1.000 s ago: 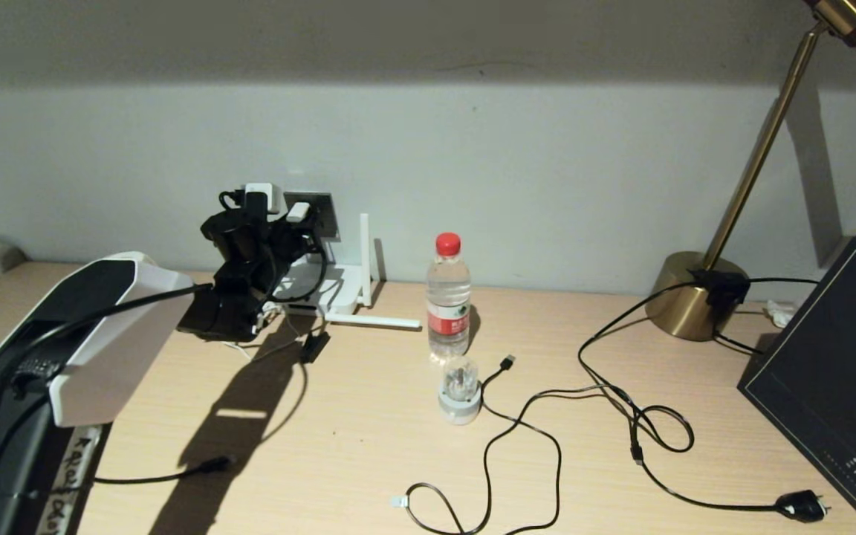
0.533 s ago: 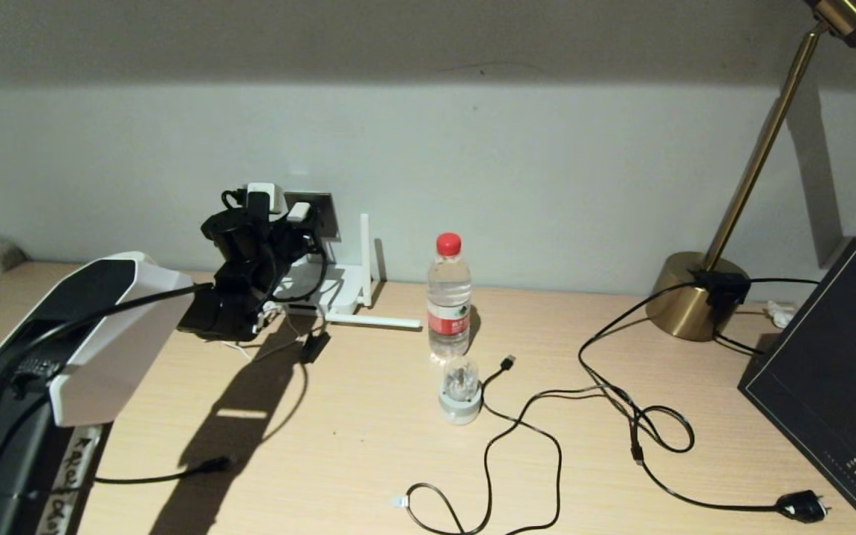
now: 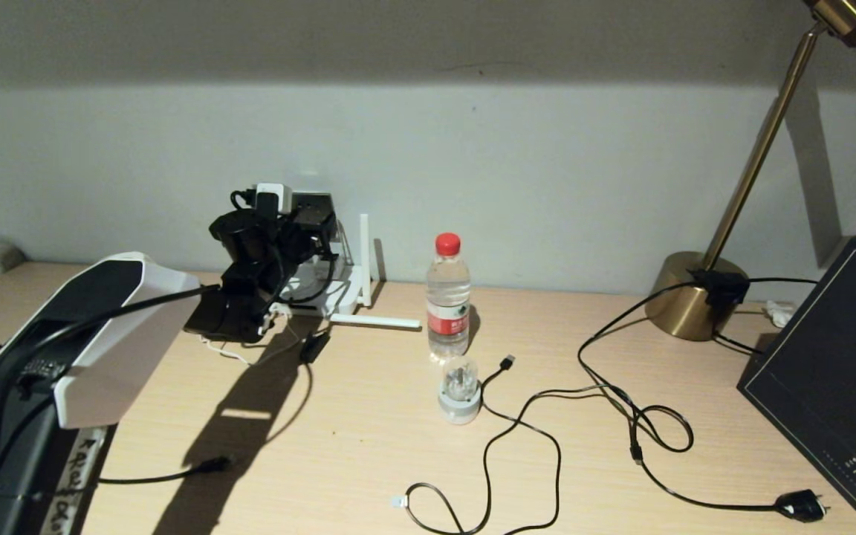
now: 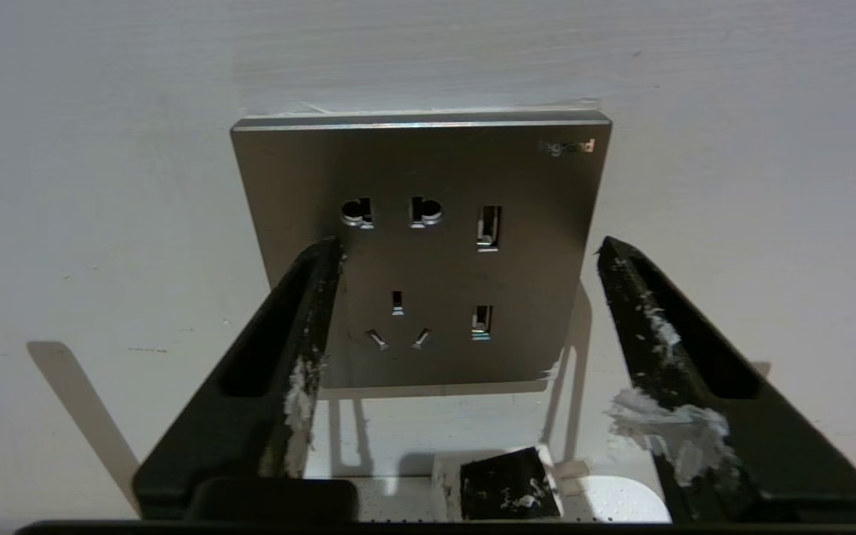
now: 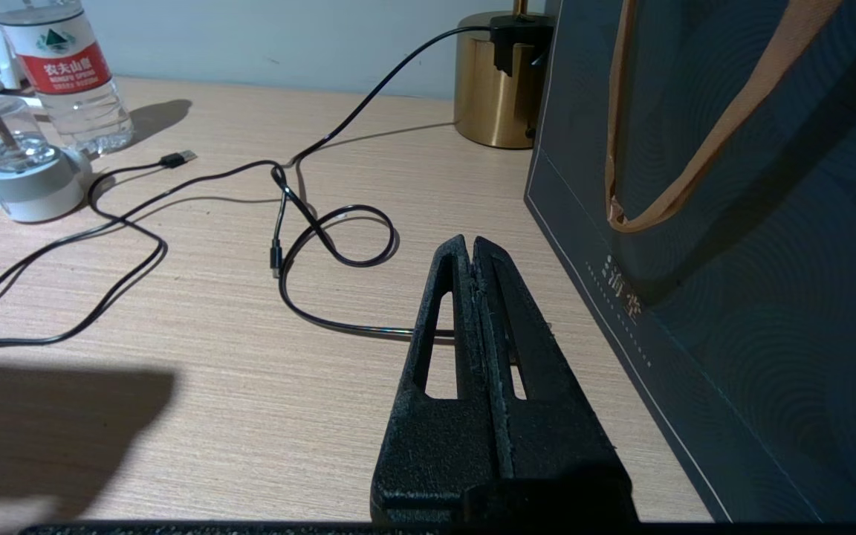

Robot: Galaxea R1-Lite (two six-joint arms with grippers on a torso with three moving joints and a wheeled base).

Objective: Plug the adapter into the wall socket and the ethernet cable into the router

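Both fingers (image 4: 302,327) of my left gripper (image 4: 469,245) have just sprung apart, holding nothing, before the wall socket (image 4: 532,186). Its holes are bare; the adapter (image 4: 502,487) lies below, seemingly on the router (image 3: 350,286), so plugging looks failed. My right gripper (image 5: 472,245) rests clenched, empty

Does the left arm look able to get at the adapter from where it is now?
Probably yes: the left gripper stands open before the wall socket, and the adapter lies uncovered just below its fingers.

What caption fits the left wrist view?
Open left gripper faces the empty wall socket, adapter below.
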